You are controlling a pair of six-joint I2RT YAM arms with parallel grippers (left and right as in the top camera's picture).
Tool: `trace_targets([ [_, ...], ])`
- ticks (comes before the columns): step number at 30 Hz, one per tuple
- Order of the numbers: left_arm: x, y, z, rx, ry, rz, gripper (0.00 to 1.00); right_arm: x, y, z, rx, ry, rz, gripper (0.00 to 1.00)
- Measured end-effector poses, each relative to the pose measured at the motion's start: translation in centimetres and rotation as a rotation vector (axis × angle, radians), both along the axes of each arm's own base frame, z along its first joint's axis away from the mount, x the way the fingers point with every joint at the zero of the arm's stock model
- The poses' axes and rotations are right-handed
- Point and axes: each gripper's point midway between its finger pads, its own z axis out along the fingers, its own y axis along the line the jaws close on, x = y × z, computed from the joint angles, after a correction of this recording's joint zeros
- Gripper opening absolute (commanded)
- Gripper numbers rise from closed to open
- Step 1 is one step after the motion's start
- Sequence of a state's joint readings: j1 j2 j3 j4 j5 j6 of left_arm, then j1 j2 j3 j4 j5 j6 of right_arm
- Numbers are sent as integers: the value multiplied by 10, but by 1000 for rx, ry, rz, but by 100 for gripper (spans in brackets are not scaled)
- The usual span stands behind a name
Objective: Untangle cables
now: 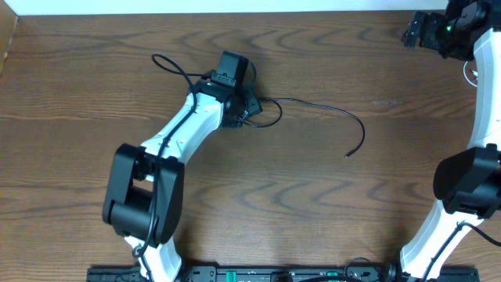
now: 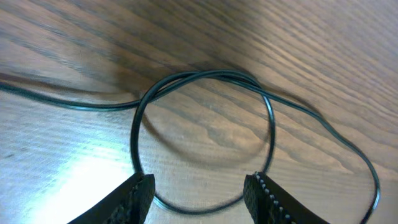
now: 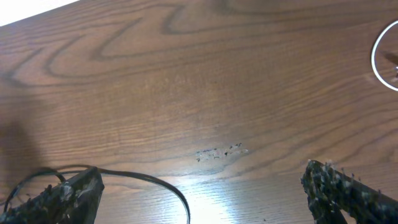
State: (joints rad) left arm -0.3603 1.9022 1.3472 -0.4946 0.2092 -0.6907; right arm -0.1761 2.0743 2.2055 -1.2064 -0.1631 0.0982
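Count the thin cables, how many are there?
2. The black cable loops mid-table by the left gripper; the white cable peeks in at the far right, mostly out of view.

**Wooden table** (image 1: 313,204), brown, with a strong grain, seen from above. The black cable (image 1: 329,104) lies flat on it. One end runs out of sight under the left gripper. A small loop (image 2: 268,118), crossing over itself, sits near 12 o'clock of centre. The free tail curves down to a plug end (image 1: 347,156) at about 3 o'clock. A pale scuff (image 3: 217,152) marks the wood toward 2 o'clock. Farther out on that bearing, near the edge, is a thin arc, seemingly the white cable (image 3: 374,59)
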Motion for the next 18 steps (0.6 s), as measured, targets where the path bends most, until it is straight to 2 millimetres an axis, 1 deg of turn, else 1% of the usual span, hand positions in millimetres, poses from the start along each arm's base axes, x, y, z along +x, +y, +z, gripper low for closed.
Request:
trace_targets([
  [2, -4, 3, 4, 14, 4, -2, 52, 0, 0, -4, 1, 5, 0, 99],
  [6, -8, 6, 0, 33, 23, -2, 52, -2, 0, -15, 5, 29, 0, 99],
  [8, -9, 8, -5, 41, 34, 2, 52, -4, 1, -22, 8, 46, 0, 99],
  [11, -11, 8, -19, 51, 62, 10, 51, -6, 1, -28, 10, 61, 0, 99],
  [14, -13, 9, -29, 56, 85, 18, 50, -7, 1, -29, 11, 65, 0, 99],
  [18, -11, 7, -33, 53, 83, 21, 49, -7, 1, -29, 11, 65, 0, 99],
])
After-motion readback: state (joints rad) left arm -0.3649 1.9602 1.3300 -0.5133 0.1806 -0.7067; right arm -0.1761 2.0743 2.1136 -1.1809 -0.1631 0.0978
